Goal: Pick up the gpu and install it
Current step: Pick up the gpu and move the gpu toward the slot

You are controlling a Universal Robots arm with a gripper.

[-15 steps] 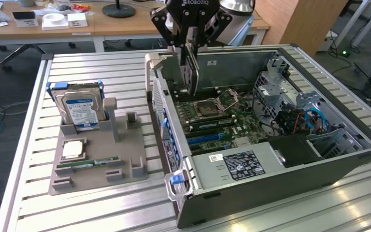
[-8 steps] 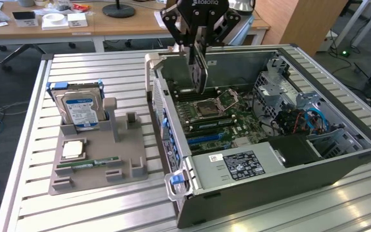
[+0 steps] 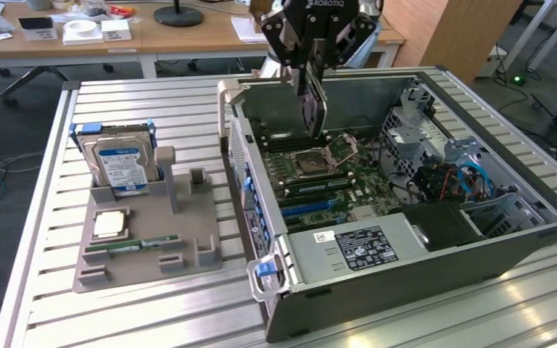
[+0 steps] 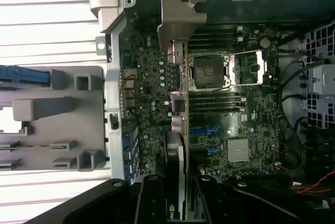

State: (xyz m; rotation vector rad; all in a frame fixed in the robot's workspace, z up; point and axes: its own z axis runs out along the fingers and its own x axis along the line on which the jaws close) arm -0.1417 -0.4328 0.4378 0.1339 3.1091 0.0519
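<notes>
Claw pinching gpu; card hangs on edge inside open case, over motherboard. Card top hidden between fingers. Contact with board unclear. Bracket seen edge-on.

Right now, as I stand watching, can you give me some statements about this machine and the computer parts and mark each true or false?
1. The gripper holds the gpu over the open computer case. True.
2. The gpu lies flat in the grey tray. False: it hangs upright in the gripper, over the motherboard.
3. A hard drive with a blue label stands in the tray. True.
4. The tray sits inside the case. False: it lies on the slatted table, beside the case, on the exterior view's left.
5. The gripper's fingers are spread wide with nothing between them. False: they clamp the gpu.
</notes>
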